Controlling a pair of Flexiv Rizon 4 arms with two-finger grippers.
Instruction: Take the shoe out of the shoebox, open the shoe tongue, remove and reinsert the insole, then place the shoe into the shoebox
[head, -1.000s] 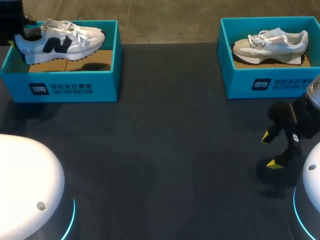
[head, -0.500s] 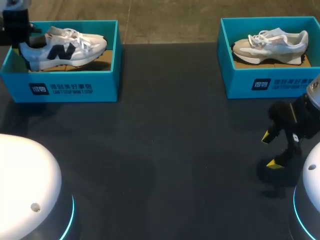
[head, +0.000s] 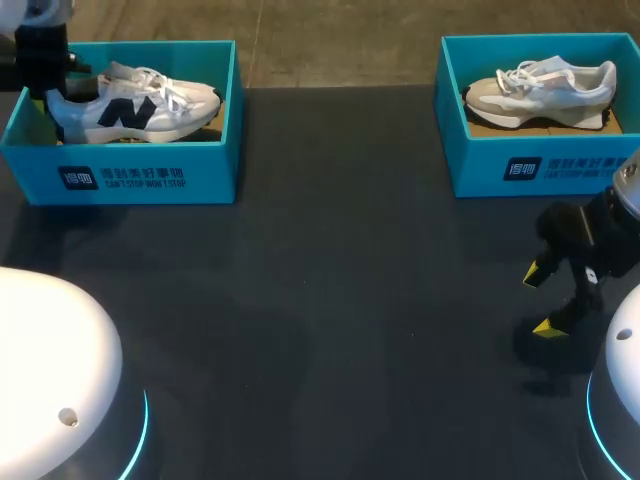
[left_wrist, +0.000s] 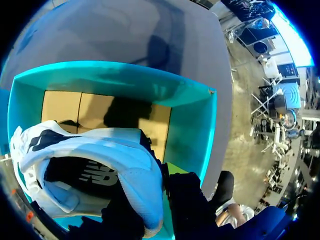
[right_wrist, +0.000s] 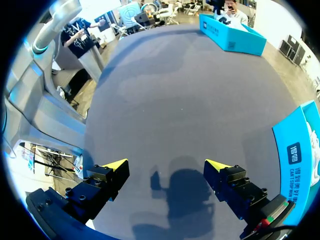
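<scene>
left pincer (left_wrist: 155, 212) clamped on the heel of the white shoe (head: 135, 105) (yellow tips hidden behind the heel collar). The shoe sits within the walls of the left shoebox (head: 150, 175), toe pointing toward the middle of the counter (head: 330, 300). right pincer (right_wrist: 166, 166) spread wide, holding nothing, low over the counter near the right shoebox (head: 520, 165), which holds a second shoe (head: 540, 90).

The shoe (head: 130, 103): white woven mesh with smooth, faintly glossy panels. The shoebox (head: 140, 175), far left corner of the table (head: 330, 300): matt teal card, plain brown cardboard floor. Table top: dark, matt, smooth.
</scene>
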